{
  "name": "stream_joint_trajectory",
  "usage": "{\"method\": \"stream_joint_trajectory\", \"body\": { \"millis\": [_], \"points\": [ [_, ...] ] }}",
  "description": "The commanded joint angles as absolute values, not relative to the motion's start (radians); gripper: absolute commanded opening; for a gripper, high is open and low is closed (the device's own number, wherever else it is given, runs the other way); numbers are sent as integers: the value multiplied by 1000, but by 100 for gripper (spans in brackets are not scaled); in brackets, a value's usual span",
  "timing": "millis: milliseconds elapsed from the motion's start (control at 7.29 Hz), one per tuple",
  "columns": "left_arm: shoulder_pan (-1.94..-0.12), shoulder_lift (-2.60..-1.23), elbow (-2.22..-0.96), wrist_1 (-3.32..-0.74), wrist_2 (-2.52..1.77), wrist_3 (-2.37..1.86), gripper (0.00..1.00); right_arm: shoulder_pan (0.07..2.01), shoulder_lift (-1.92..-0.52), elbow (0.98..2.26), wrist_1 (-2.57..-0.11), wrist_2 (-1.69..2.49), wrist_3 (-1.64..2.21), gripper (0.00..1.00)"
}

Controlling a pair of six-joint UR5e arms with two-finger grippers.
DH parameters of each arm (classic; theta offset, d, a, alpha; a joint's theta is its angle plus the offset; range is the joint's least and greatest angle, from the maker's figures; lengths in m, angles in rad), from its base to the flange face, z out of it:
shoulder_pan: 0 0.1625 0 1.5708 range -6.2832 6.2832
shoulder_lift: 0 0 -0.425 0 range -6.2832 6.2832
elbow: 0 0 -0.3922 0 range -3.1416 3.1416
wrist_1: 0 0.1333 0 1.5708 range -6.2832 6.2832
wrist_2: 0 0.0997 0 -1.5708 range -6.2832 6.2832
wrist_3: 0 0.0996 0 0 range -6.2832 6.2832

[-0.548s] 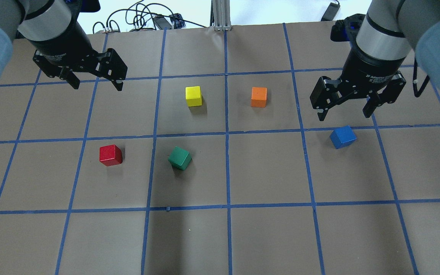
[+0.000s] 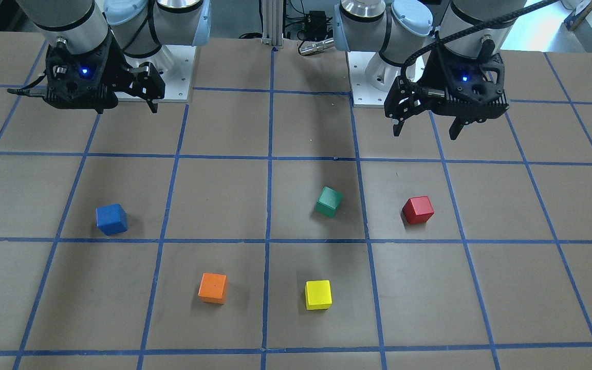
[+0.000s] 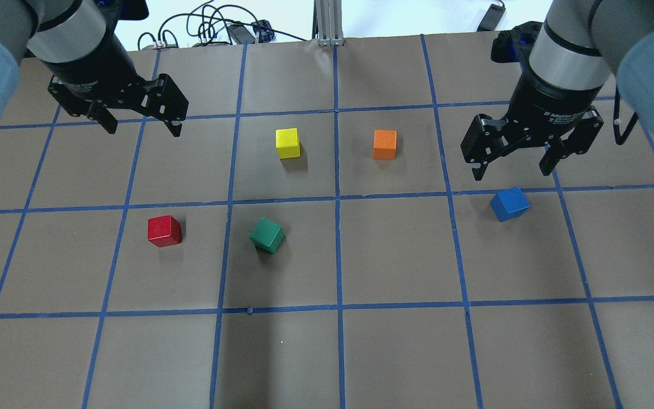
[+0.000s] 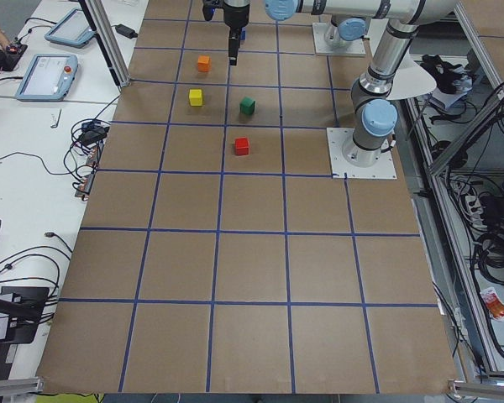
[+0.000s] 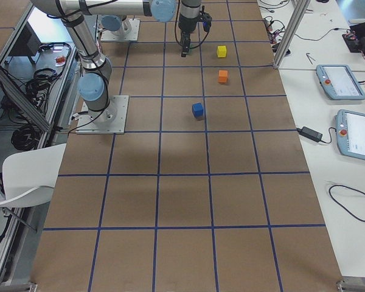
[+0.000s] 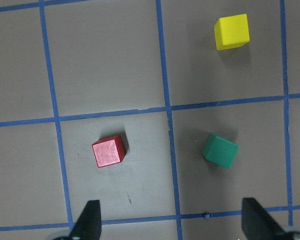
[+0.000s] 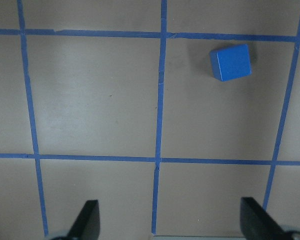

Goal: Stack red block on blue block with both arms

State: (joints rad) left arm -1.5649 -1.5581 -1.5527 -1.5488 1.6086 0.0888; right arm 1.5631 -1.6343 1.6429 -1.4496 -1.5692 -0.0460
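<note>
Above the table (image 3: 395,352), left tool (image 3: 145,130) and right tool (image 3: 511,174) gape wide, empty.

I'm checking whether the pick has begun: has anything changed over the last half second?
Nothing visibly changed. The left gripper and the right gripper hang open above the table, and the red block and the blue block lie where they were, untouched.

Green cube (image 3: 267,236), yellow cube (image 3: 288,143), orange cube (image 3: 384,144).
</note>
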Motion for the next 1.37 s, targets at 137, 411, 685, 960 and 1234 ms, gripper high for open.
{"method": "stream_joint_trajectory", "body": {
  "millis": [137,411,685,960,1234],
  "points": [
    [-1566,-1557,-1562,-1554,1644,95,100,1563,-1634,1646,-1450,-1571,-48,100],
    [-1565,-1560,-1559,-1549,1638,95,100,1563,-1632,1651,-1448,-1571,-48,100],
    [-1563,-1565,-1560,-1548,1629,95,100,1563,-1647,1663,-1450,-1569,-48,100],
    [-1563,-1562,-1560,-1551,1632,95,100,1562,-1652,1667,-1445,-1574,-46,100],
    [-1533,-1562,-1546,-1597,1596,97,100,1562,-1652,1674,-1456,-1618,-44,100]
  ]
}}
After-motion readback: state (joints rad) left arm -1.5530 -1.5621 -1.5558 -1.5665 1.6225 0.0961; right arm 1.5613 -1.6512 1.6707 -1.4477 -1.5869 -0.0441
